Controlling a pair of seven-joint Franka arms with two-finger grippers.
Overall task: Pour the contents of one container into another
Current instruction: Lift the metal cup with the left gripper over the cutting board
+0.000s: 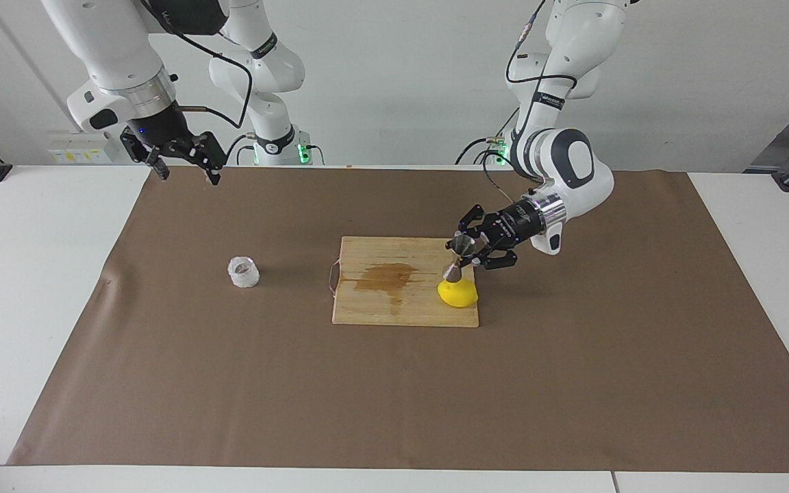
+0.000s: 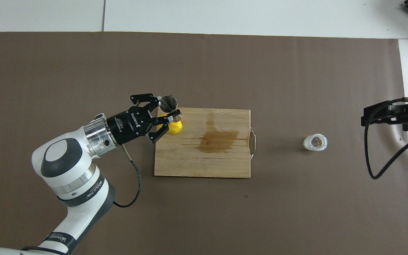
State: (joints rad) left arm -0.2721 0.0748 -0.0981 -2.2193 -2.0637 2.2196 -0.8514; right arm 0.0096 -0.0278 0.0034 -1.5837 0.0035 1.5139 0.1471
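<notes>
My left gripper (image 1: 466, 254) is shut on the steel hourglass jigger (image 1: 457, 259), which hangs slightly tilted in the air. It is over the cutting board's end toward the left arm, just above the lemon. From overhead the jigger (image 2: 168, 103) and left gripper (image 2: 167, 113) cover part of the lemon. The whitish textured cup (image 1: 244, 272) stands upright on the brown mat toward the right arm's end, also seen as cup (image 2: 315, 142). My right gripper (image 1: 188, 175) waits open and high, over the right arm's end of the mat; the right gripper (image 2: 367, 118) holds nothing.
A wooden cutting board (image 1: 367, 309) lies mid-table with a brown wet stain (image 1: 384, 277) and a yellow lemon (image 1: 460, 295) on it. Its wire handle (image 2: 253, 142) points toward the cup. A brown mat (image 1: 298, 383) covers the table.
</notes>
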